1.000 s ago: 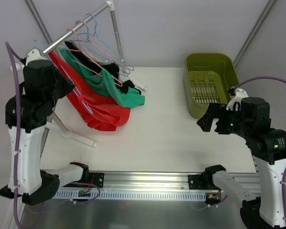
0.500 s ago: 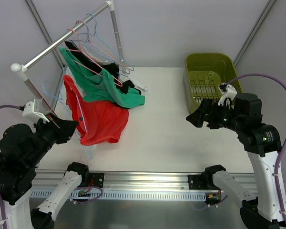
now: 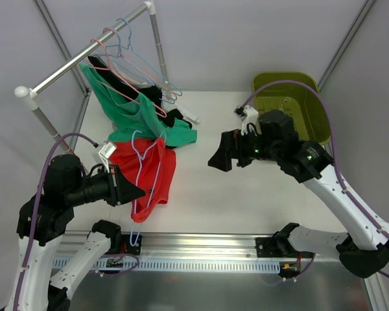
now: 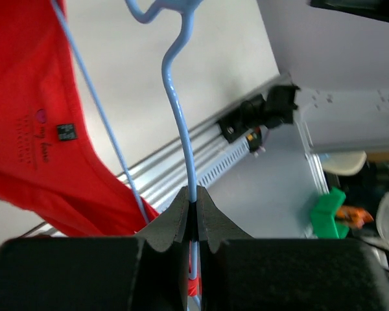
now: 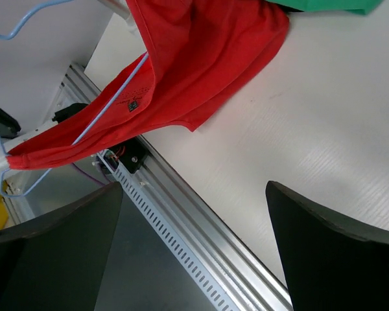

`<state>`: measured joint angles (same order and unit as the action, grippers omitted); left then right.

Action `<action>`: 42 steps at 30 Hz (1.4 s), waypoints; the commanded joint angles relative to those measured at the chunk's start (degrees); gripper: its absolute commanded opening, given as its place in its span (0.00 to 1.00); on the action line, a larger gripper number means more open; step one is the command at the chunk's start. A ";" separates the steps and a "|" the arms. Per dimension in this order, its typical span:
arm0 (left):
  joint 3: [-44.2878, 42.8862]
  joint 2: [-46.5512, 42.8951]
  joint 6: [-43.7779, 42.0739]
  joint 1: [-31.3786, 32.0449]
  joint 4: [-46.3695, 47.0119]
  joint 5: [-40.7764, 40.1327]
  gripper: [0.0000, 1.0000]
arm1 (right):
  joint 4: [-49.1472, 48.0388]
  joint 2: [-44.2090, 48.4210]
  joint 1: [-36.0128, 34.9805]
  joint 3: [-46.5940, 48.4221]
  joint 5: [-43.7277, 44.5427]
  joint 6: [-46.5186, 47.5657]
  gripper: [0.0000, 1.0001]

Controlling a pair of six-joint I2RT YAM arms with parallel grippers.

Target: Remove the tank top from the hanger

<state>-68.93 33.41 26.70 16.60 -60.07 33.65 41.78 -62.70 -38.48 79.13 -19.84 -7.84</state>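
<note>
The left gripper (image 3: pixel 137 193) is clamped shut on the thin light-blue wire hanger (image 4: pixel 175 110). The left wrist view shows its two dark fingertips pinched on a straight run of the wire below the curled hook. The red knit tank top (image 3: pixel 154 170) is draped on that hanger, off the rack and above the left front of the white table (image 3: pixel 246 194). Its upper edge is close to the green garments (image 3: pixel 142 116) on the silver rail (image 3: pixel 84 55).

From above, the top's long axis runs far to near, from the green cloth towards the slotted metal rail at the table's front edge. The right gripper (image 3: pixel 215 161) hangs to the right of the cloth, apart from it, with its jaws spread wide, empty and facing the fabric. It is the free hand, so it is the likely one to take the cloth.

The fabric is soft and limp, with a printed neck label, and the wire is smooth and slim. The cloth should therefore slide along the wire if it is pulled away from the left gripper, though a strap may catch on the hanger's shoulder.
</note>
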 commanded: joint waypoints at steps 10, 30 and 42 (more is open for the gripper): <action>-3.05 10.78 0.11 9.32 6.99 24.80 0.00 | -11.71 -12.35 -15.22 4.01 16.06 0.19 0.78; -11.49 18.80 0.37 11.70 9.53 21.02 0.00 | -29.82 -17.72 -14.17 -1.88 20.45 -5.08 0.45; -12.63 19.68 2.83 11.70 11.29 16.80 0.00 | -33.87 -17.55 -12.76 -4.69 19.48 -6.23 0.00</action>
<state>-78.76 52.86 28.08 27.81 -51.96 50.30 11.49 -81.91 -51.92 75.37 -1.32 -13.43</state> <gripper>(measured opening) 0.023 0.056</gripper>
